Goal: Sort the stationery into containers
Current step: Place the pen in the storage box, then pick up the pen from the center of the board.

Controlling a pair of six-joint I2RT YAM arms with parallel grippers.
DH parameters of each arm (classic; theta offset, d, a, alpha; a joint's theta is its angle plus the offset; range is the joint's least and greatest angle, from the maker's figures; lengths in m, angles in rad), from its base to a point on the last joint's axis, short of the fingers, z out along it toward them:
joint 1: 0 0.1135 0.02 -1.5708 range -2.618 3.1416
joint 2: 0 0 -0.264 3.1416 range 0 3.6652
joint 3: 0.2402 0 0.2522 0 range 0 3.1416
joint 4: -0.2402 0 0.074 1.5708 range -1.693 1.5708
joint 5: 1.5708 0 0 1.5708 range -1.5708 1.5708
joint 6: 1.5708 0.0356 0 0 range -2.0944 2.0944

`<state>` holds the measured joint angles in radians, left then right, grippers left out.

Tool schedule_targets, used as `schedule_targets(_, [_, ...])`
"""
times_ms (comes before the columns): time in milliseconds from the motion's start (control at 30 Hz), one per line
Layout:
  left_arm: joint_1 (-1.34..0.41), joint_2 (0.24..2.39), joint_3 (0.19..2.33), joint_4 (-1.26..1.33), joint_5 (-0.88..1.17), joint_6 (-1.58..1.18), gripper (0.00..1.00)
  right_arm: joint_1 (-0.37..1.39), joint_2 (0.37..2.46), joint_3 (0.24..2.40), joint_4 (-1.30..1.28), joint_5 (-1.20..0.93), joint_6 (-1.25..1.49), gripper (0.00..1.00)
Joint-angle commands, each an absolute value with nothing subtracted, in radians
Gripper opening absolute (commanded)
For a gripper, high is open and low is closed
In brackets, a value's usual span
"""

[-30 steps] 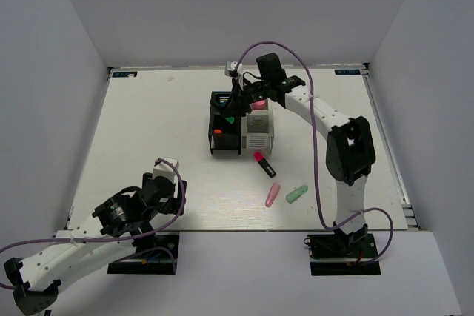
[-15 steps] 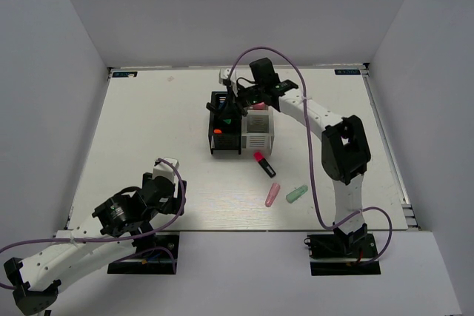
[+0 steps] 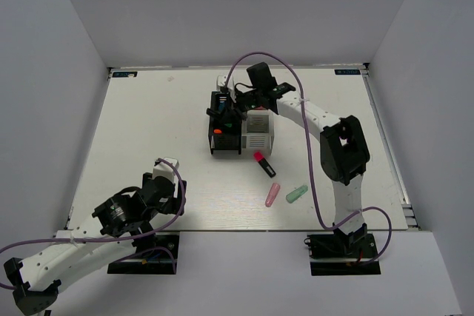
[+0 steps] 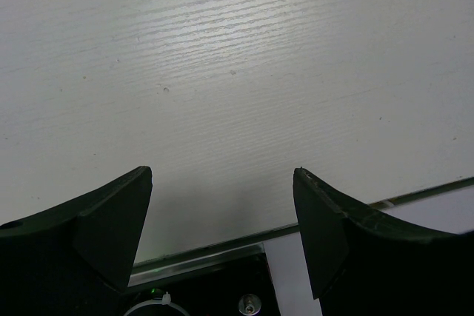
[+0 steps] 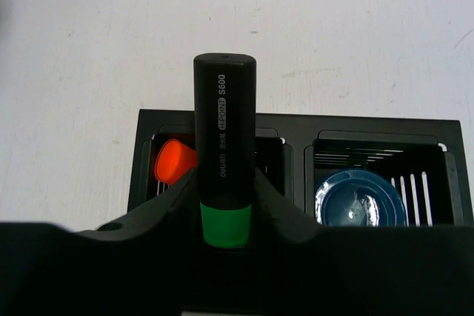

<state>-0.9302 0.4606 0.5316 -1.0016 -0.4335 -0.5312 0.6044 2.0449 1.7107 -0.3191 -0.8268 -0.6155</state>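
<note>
Top view, right tool: we see the right tool [image 3: 234,106] over the black organiser [image 3: 224,142], clamped on a green-capped marker [image 3: 229,118].
Top view, organisers: the black organiser and the white organiser [image 3: 258,138] stand touching, mid-tabletop [image 3: 148,123] and nearer the far edge. An orange cap [image 3: 217,131] shows in the black one's near cell.
Top view, loose pieces: a red-capped marker [image 3: 264,163] lies just on the near side of the white organiser. A pink capsule [image 3: 272,195] and a mint-green capsule [image 3: 297,194] lie near each other, not touching, closer to the near edge.
Top view, left tool: the left tool [image 3: 161,186] hangs by the near-left corner, well apart from the stationery.
Left wrist view, left tool: we find its fingers [image 4: 111,220] spread wide with nothing between them, bare tabletop below.
Right wrist view, right tool: it grips the marker at the green cap end, and the black barrel sticks out past the fingertips.
Right wrist view, cells: under the marker, the orange cap sits in one cell of the black organiser and a blue pot [image 5: 361,199] in the other.
Change: a second ago the right tool was already over the black organiser. It has since come lower, and the marker is still gripped. We see no move in the left tool or the loose pieces.
</note>
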Motion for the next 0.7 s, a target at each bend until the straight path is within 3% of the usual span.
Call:
schedule_targets(0, [-0.925, 0.451, 0.528, -0.986, -0.442, -0.528, 0.87, 0.607, 2.02, 1.7, -0.339, -0.813, -0.664, 0.42])
schedule_targets(200, [-0.925, 0.451, 0.528, -0.986, -0.44, -0.526, 0.87, 0.609, 1.988, 1.692, -0.341, -0.815, -0.654, 0.47])
schedule_targets(367, [-0.925, 0.443, 0.526, -0.986, -0.442, -0.529, 0.87, 0.612, 1.968, 1.686, -0.339, -0.827, -0.631, 0.43])
schedule_targets(400, [-0.925, 0.443, 0.526, -0.986, -0.443, -0.529, 0.87, 0.611, 1.948, 1.686, -0.334, -0.83, -0.621, 0.4])
schedule_targets(467, [-0.925, 0.443, 0.526, -0.986, -0.442, -0.529, 0.87, 0.612, 1.93, 1.677, -0.319, -0.842, -0.569, 0.23])
schedule_targets(533, [-0.927, 0.445, 0.526, -0.986, -0.442, -0.529, 0.86, 0.614, 1.882, 1.658, -0.285, -0.816, -0.449, 0.0])
schedule_targets(567, [-0.925, 0.448, 0.525, -0.982, -0.44, -0.526, 0.84, 0.615, 1.87, 1.666, -0.299, -0.786, -0.421, 0.0])
schedule_targets(633, [-0.925, 0.451, 0.519, -0.974, -0.433, -0.517, 0.63, 0.614, 1.815, 1.674, -0.331, -0.7, -0.339, 0.0])
schedule_targets(667, [-0.923, 0.456, 0.514, -0.956, -0.414, -0.512, 0.44, 0.608, 1.792, 1.689, -0.388, -0.61, -0.228, 0.0])
